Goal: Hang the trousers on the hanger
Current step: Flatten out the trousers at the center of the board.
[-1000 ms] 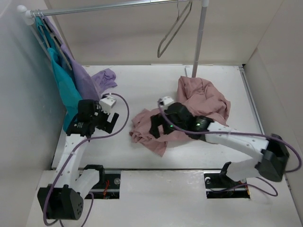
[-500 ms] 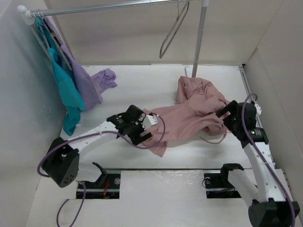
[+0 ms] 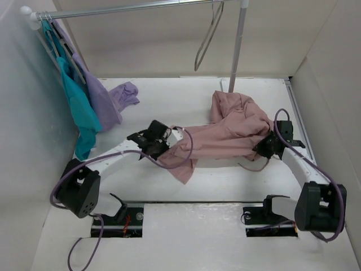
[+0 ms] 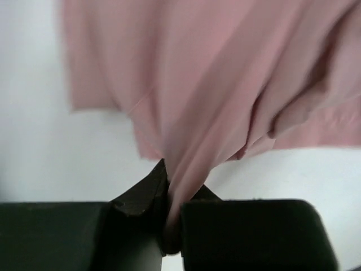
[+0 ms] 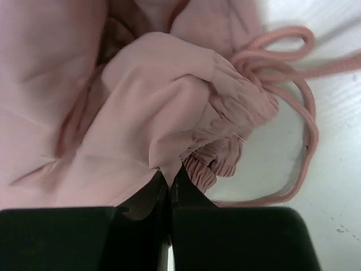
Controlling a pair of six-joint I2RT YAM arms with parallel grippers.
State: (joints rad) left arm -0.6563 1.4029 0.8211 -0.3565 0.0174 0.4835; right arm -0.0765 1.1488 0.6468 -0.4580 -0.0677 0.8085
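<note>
Far left of the upright pole (image 3: 237, 51), a teal garment (image 3: 79, 107) and a lilac garment (image 3: 104, 99) are hung from the rail (image 3: 130, 8), apart from the work. Left of the pole's foot and nearer the arm bases, the left gripper (image 3: 171, 148) is clamped on the trousers (image 3: 225, 132); in its wrist view a narrow fold of pink cloth is squeezed between the closed jaws. The trousers are spread on the table (image 3: 169, 101) from that grip across to the pole's foot, bunched highest beside it. The cloth is judged to be pinched at two ends so that it can be stretched and lifted. The hanger (image 3: 206, 39) is hung bare from the rail, just left of the pole. Right of the pole's foot, the right gripper (image 3: 265, 148) is clenched on the gathered waistband (image 5: 237, 107), beside the drawstring (image 5: 304, 135).
</note>
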